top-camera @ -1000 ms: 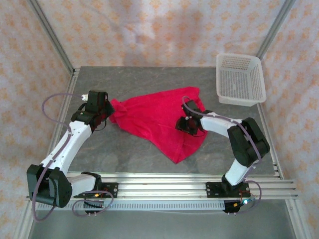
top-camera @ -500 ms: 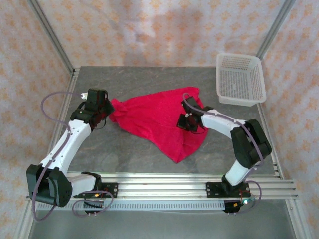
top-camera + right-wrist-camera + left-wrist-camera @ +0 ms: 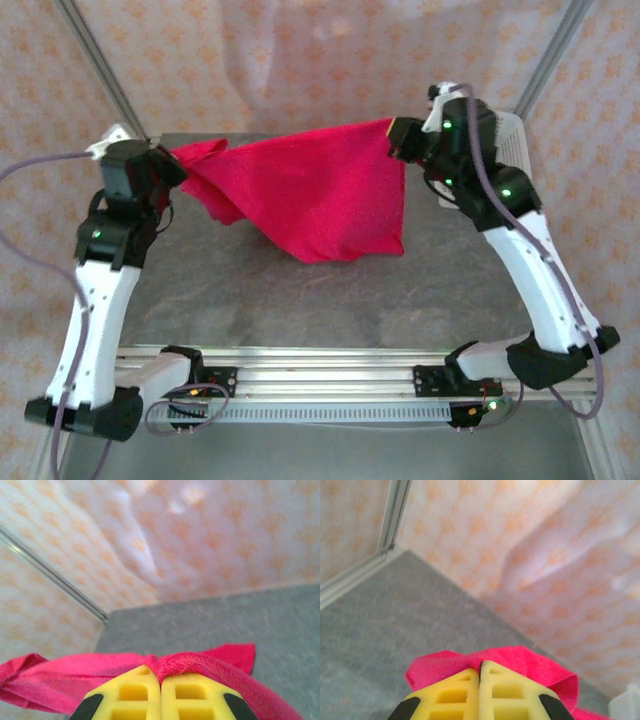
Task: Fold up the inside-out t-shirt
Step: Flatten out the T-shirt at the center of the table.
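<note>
Nearest me, the two arms are standing up from the front rail of the desk (image 3: pixel 300 300), one at each side. Over the bare grey top the inside-out t-shirt (image 3: pixel 310 195) is hanging in mid-air as a crumpled crimson sheet. It is drooping deepest toward the right, and I cannot tell whether its lowest fold is brushing the desk.

Its long axis is running left to right, strung between the claws and falling away below both, so each arm is nearest its own end. The left claw (image 3: pixel 170 160) is pinching a bunched wad of cloth, its yellow fingers (image 3: pixel 452 695) pressed together. Farther back and a little higher, the right claw (image 3: pixel 398 135) is clamping a stitched hem, and the top edge is sloping gently between them. I would say the laying-down is depending on that span staying stretched.
</note>
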Controlling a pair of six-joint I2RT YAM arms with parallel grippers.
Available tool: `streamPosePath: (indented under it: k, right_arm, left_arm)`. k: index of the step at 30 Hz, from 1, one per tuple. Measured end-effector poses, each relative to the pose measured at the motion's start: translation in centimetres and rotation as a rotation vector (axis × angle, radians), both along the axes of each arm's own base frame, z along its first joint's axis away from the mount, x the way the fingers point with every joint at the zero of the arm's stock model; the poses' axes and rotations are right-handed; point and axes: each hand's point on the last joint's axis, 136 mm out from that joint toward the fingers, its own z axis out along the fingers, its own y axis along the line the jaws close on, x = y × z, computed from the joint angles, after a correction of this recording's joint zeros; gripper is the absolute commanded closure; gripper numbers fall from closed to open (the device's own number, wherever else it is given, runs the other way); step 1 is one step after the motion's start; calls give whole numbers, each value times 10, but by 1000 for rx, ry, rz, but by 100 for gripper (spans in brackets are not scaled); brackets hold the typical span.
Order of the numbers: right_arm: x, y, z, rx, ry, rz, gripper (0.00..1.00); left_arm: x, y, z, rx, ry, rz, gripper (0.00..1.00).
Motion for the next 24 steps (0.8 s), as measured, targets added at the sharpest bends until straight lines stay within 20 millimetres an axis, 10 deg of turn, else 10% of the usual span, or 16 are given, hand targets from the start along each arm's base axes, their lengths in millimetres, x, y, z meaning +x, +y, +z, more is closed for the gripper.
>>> streamPosePath:
  k: [9,13,18,24]
  right_arm:
    - [-69,-16,71,133,-155,104,100]
    - [-85,-22,84,164,-187,120,100]
    - [-58,-25,68,111,-155,39,100]
    - [44,-41,-30,-18,53,-144,100]
  left_arm:
    - [-117,15,118,20,-366,27,100]
    - [-135,12,142,37,-432,-1,100]
    - [-85,2,124,82,-324,-49,100]
    - [70,-15,19,130,10,-101,100]
